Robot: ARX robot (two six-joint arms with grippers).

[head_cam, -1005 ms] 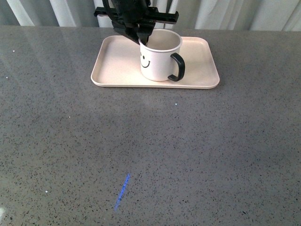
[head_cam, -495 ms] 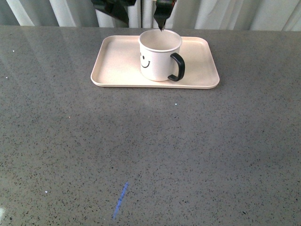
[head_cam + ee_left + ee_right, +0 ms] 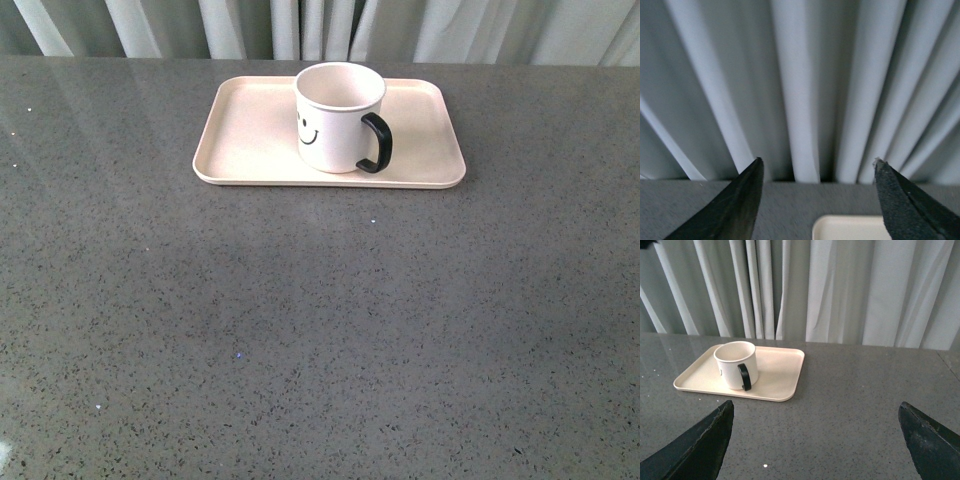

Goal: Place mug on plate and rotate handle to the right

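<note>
We have lifted our left claw (image 3: 817, 167) clear of the mug's (image 3: 338, 117) far rim and out of the front view. The blue streak on the near counter (image 3: 300, 330) has vanished.

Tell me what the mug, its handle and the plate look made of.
Mug: likely glazed ceramic, white and smooth with a soft sheen.
Handle: glossy black with highlights, probably the same glazed ceramic.
Plate: matte pale pink, no glare, looks like plastic or melamine.

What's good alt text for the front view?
A white smiley-face mug stands upright on a pale pink plate at the far side of a grey speckled table, its black handle pointing right. No arm is in view. Pale curtains hang behind.
</note>
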